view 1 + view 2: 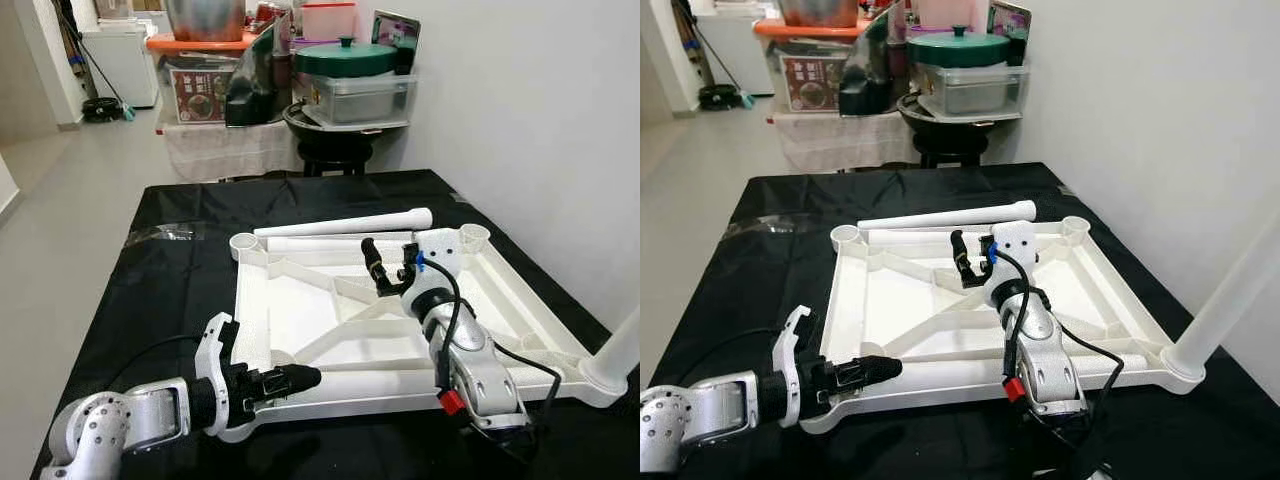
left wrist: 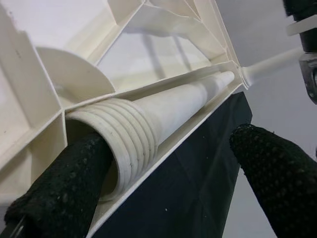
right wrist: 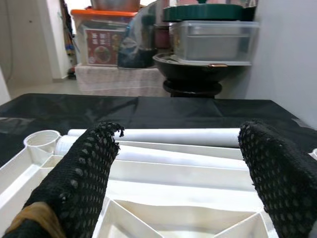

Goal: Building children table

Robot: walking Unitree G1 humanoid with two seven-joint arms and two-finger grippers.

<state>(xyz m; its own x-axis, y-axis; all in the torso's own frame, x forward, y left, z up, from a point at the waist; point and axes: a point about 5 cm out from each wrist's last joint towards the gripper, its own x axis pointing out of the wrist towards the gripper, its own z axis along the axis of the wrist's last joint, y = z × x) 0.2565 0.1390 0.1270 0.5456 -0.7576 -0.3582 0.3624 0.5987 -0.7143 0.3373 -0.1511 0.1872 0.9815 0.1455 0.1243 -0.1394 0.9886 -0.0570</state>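
Observation:
A white plastic table top [image 1: 300,312] lies upside down on the black cloth. One white leg [image 2: 173,109] rests along its near rim. My left gripper [image 1: 296,380] is open at the near left corner; one finger [image 2: 64,188] touches the leg's threaded end and the other stays outside the rim. My right gripper [image 1: 392,262] hovers open over the middle of the table top, pointing toward two loose legs [image 3: 158,136] lying along the far edge. Another leg [image 1: 622,345] stands tilted up from the near right corner socket.
A black-covered table [image 1: 180,290] carries everything. Behind it a black stool [image 1: 335,150] holds a stack of lidded containers, with storage boxes [image 1: 205,85] beside it. A white wall [image 1: 540,120] runs close along the right. Crumpled clear wrap [image 1: 160,233] lies at the left.

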